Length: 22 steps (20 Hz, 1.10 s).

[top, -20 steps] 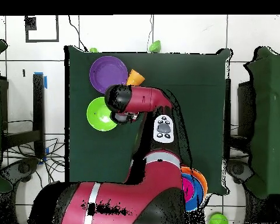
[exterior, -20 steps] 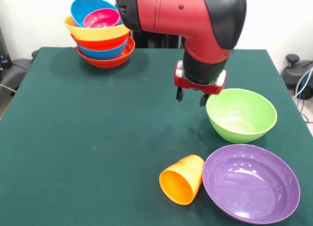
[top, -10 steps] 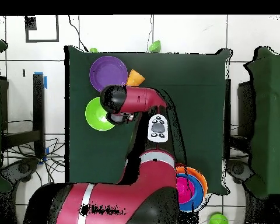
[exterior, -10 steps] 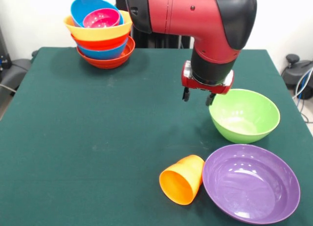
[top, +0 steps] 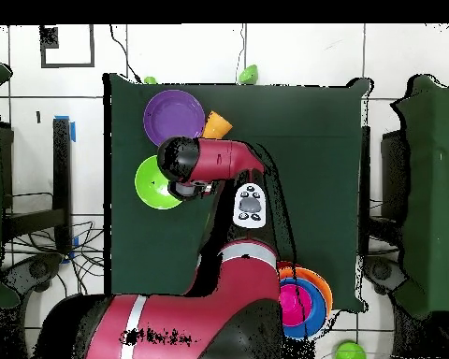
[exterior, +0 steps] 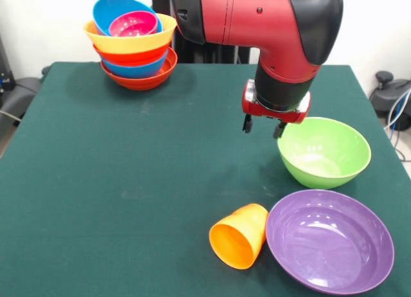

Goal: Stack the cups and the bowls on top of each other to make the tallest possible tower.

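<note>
Right of centre in the front view, the gripper (exterior: 264, 127) hangs with fingers spread and empty at the green bowl's (exterior: 324, 152) left rim.

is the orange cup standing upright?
No, the cup lies on its side beside the purple bowl, its open mouth facing the front camera.

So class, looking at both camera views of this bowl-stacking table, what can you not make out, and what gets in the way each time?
- Overhead view: the gripper is hidden under the arm.
- Overhead view: part of the green bowl and of the tower is covered by the arm.
- Front view: how deep the tower's nested bowls sit; the outer bowls hide them.
</note>
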Available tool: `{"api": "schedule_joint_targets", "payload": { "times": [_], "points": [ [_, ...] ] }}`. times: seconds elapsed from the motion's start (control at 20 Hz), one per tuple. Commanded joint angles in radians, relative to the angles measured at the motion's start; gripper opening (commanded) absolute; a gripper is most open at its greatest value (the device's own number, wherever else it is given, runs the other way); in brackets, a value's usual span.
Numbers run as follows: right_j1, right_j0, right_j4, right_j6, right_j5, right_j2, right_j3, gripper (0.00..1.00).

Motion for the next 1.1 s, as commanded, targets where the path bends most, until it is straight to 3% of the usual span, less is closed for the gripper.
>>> {"api": "schedule_joint_targets", "payload": {
  "times": [0.05, 0.25, 0.4, 1.1],
  "points": [
    [0.045, 0.025, 0.034, 0.114, 0.007, 0.091, -0.002, 1.00],
    [0.067, 0.023, 0.038, 0.117, 0.035, 0.091, -0.045, 1.00],
    [0.048, 0.022, 0.041, 0.117, 0.021, 0.092, -0.012, 1.00],
    [0.041, 0.039, 0.040, 0.131, 0.030, 0.069, -0.029, 1.00]
  ]
}}
